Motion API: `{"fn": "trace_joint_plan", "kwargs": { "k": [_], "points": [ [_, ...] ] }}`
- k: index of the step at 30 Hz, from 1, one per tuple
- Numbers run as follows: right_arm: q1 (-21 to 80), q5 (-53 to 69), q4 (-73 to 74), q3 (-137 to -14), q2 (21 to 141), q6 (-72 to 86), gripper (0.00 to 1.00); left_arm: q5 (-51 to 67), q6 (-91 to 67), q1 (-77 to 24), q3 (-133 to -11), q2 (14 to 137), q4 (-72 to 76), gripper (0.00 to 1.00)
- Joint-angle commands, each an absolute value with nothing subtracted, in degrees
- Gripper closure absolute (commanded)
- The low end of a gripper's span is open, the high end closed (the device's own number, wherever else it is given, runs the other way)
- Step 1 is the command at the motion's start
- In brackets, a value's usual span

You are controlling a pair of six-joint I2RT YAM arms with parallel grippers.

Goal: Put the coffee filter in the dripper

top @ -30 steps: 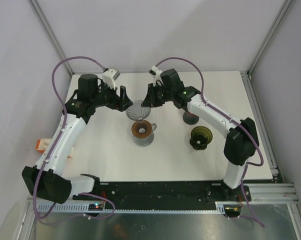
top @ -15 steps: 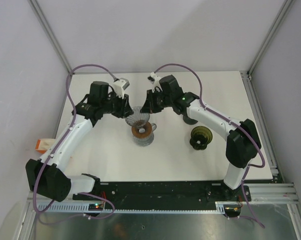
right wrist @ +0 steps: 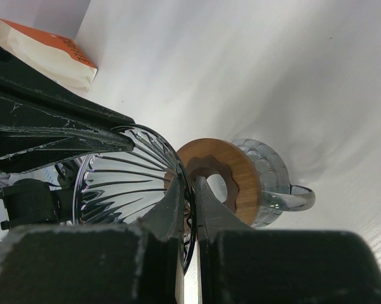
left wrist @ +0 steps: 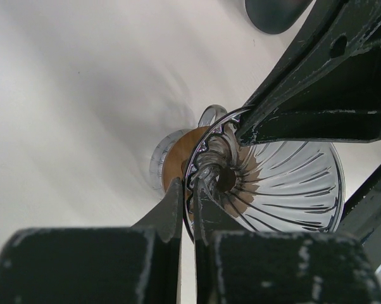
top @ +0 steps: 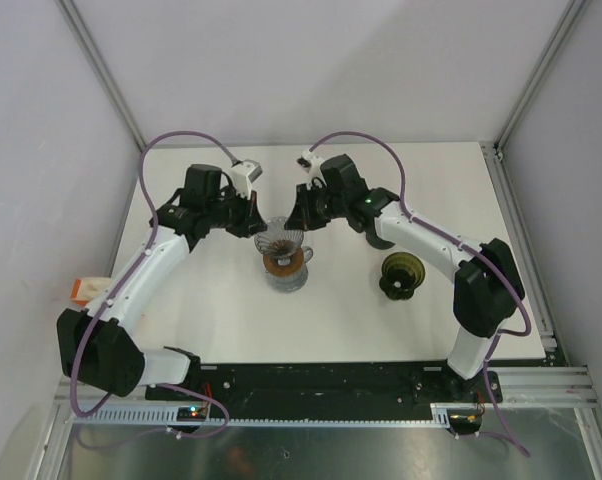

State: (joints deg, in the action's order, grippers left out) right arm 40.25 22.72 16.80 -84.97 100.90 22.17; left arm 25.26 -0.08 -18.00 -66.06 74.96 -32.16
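The coffee filter (top: 279, 240) is a clear ribbed cone held just above the dripper (top: 287, 266), a glass base with a wooden collar and a handle. My left gripper (top: 259, 228) is shut on the cone's left rim, and my right gripper (top: 299, 222) is shut on its right rim. In the left wrist view the left gripper (left wrist: 190, 190) pinches the rim of the cone (left wrist: 285, 183), with the wooden collar (left wrist: 176, 158) behind it. In the right wrist view the right gripper (right wrist: 190, 185) clamps the rim of the cone (right wrist: 121, 183) in front of the collar (right wrist: 235, 174).
A dark olive dripper (top: 401, 272) stands to the right of the middle. A dark object (top: 381, 237) sits behind it, partly hidden by the right arm. An orange and white box (top: 86, 290) lies off the table's left edge. Frame posts rise at the back corners.
My left gripper came in from the left and shut on the cone's rim. The right gripper carried the cone a little nearer, over the wooden-collared dripper.
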Motion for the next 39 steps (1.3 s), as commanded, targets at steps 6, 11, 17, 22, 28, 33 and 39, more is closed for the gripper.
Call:
{"fn": "trace_joint_plan", "kwargs": {
  "k": [6,11,17,22,28,33,39],
  "points": [
    [40.5,20.1,11.6,-85.4,100.1,21.4,1.0,26.0,1.1,-18.8,-66.1,76.0,-32.4,1.0],
    [40.5,19.6,11.7,-85.2,101.4,21.0,1.0,26.3,1.7,-18.8,-65.7,76.1,-32.3,1.0],
    [40.5,20.0,9.9,-83.9,102.2,20.4,1.0,25.0,2.9,-18.8,-65.1,76.3,-32.4,1.0],
    [40.5,19.7,10.2,-83.5,102.9,19.5,1.0,24.9,3.6,-18.9,-64.3,76.6,-32.4,1.0],
    [40.6,18.1,11.4,-82.3,102.5,17.7,1.0,25.1,5.1,-18.8,-62.6,77.3,-32.4,1.0],
    [40.8,18.7,9.8,-80.3,102.8,16.8,1.0,24.6,6.4,-19.0,-61.8,76.6,-32.4,1.0],
    [41.9,15.9,7.6,-77.1,102.6,14.3,1.0,24.5,8.8,-19.4,-60.3,76.8,-32.3,1.0]
  ]
}}
